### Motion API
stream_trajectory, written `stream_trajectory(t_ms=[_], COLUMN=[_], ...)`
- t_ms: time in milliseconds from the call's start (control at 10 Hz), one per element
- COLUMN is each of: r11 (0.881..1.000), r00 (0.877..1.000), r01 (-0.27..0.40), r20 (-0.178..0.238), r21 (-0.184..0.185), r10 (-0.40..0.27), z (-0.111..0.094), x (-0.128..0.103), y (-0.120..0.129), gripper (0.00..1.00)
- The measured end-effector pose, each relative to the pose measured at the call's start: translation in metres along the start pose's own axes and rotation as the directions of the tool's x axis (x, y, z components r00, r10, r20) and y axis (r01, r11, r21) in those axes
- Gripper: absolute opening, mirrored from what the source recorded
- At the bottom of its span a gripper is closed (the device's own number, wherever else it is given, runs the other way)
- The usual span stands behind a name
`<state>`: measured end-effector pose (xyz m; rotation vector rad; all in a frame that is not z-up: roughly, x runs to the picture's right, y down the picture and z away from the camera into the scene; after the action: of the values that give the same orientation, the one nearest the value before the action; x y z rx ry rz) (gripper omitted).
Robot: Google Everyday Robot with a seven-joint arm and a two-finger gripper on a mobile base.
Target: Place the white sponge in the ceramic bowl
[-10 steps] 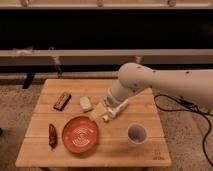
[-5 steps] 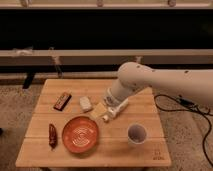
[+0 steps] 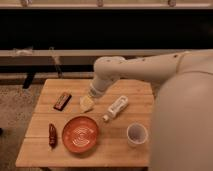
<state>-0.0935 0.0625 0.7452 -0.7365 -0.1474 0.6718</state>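
The white sponge (image 3: 86, 103) is a small cream block lying on the wooden table (image 3: 125, 90), left of centre. The ceramic bowl (image 3: 80, 134), an orange-red dish with white spiral lines, sits in front of the sponge near the table's front edge, with nothing in it. My gripper (image 3: 94, 93) hangs at the end of the white arm, in front of the sponge in my view. I cannot tell whether it touches the sponge.
A white bottle with a cap (image 3: 116, 107) lies right of the sponge. A small white cup (image 3: 136, 134) stands at the front right. A brown bar (image 3: 62, 101) lies left of the sponge, and a dark red item (image 3: 52, 135) left of the bowl. My arm fills the right side.
My gripper has moved left and back, from over the bottle to over the sponge. The bottle now shows fully. The arm bulks larger at the right. The objects have not moved.
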Motion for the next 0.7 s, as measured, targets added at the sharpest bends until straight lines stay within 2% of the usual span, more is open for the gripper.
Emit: stream_trajectory(t_ms=[100, 200, 300, 400, 700], r11=[0.999, 0.995, 0.990, 0.982, 0.964], r00=[0.999, 0.997, 0.993, 0.986, 0.963], r01=[0.010, 0.017, 0.020, 0.024, 0.031], r20=[-0.037, -0.082, -0.114, -0.166, -0.267], r21=[0.042, 0.101, 0.139, 0.186, 0.264], r10=[-0.009, -0.009, -0.004, 0.008, 0.043], z=[0.020, 0.045, 0.062, 0.085, 0.116], x=[-0.021, -0.041, -0.052, -0.064, -0.081], y=[-0.007, -0.017, -0.024, -0.035, -0.067], gripper=[0.80, 0.80, 0.80, 0.80, 0.80])
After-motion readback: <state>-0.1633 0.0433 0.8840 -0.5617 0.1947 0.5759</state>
